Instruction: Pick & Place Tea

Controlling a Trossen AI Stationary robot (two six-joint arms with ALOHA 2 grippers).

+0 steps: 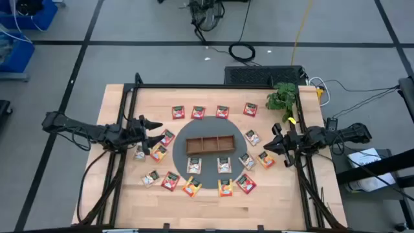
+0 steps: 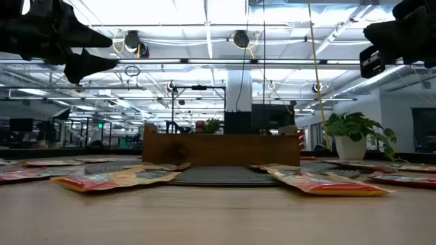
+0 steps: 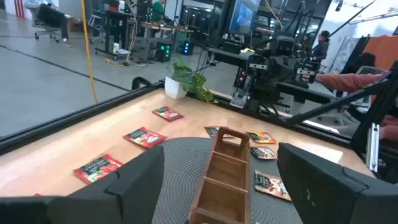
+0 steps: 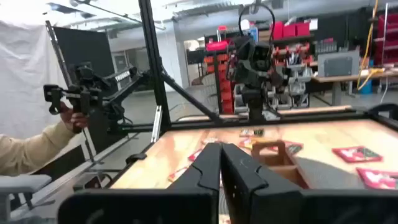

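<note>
Workshop floor with grey tiles surrounds a light wooden table [image 1: 213, 200]; a round grey woven mat [image 1: 210, 162] sits mid-table with a brown three-compartment wooden tray [image 1: 210, 144] on it, all compartments looking empty. Small flat square tea-bag packets [image 1: 198, 112], red, orange-yellow and whitish, ring the mat, none in the tray yet. Left gripper [image 1: 154, 129] hovers above the table's left side, near the packets there, fingers spread wide, holding nothing. Right gripper [image 1: 274, 141] hovers at the right edge near a potted green plant [image 1: 282, 98], fingers pressed together, empty. A person's sleeve and hand [image 4: 37, 146] show beyond the table in the right wrist view. Risks, as I judge them: packets at left lie close together, so a descent could pinch two at once; thin flat packets may slip from the fingertips; a swing could knock the tray.
</note>
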